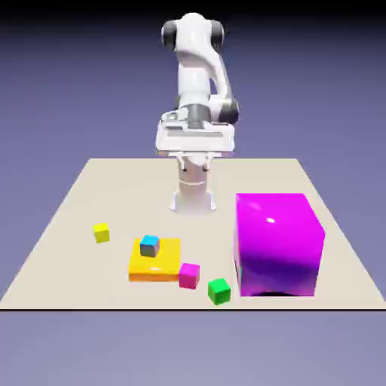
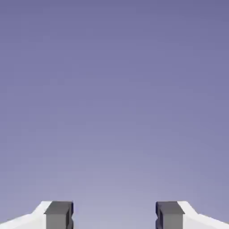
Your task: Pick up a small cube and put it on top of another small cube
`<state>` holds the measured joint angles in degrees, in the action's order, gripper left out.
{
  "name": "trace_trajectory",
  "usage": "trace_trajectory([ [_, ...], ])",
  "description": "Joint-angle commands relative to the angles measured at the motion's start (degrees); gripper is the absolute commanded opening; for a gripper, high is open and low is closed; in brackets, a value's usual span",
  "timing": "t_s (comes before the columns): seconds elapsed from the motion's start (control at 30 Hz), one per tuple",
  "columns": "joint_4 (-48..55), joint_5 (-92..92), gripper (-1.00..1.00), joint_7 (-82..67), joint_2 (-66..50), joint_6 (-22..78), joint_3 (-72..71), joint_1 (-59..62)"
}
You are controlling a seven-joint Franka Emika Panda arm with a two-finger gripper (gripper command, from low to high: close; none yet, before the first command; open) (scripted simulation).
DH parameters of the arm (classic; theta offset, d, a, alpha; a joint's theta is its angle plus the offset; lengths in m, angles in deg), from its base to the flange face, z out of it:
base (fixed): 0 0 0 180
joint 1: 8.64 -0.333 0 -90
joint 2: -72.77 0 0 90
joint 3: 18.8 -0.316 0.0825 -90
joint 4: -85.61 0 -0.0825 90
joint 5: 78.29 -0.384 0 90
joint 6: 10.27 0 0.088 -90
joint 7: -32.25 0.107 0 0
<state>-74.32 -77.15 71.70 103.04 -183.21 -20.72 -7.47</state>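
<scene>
Fingers of my white two-finger gripper [image 2: 114,215] spread wide, released, nothing between them! And there's the small bright green cube [image 1: 219,292], down on the beige tabletop [image 1: 136,188], between the small magenta-pink cube [image 1: 189,276] and that huge glossy magenta block [image 1: 276,245]!

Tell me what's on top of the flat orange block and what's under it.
A small blue cube sits on the orange block; whatever is underneath is covered.
</scene>
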Motion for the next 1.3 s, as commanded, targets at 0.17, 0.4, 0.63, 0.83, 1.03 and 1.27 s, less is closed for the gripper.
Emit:
trace_trajectory([
  [0.17,5.35,5.66,0.00,-14.95,-11.86,5.34,-9.52,9.22],
  [0.4,11.59,12.26,0.00,-32.40,-25.69,11.57,-20.63,19.97],
  [0.63,17.83,18.85,0.00,-49.84,-39.52,17.80,-31.73,30.72],
  [0.83,23.18,24.51,0.00,-64.79,-51.37,23.14,-41.25,39.93],
  [1.03,28.53,30.17,0.00,-79.74,-63.23,28.48,-50.77,49.15],
  [1.27,31.55,38.45,0.00,-77.16,-72.07,23.01,-41.79,41.64],
])
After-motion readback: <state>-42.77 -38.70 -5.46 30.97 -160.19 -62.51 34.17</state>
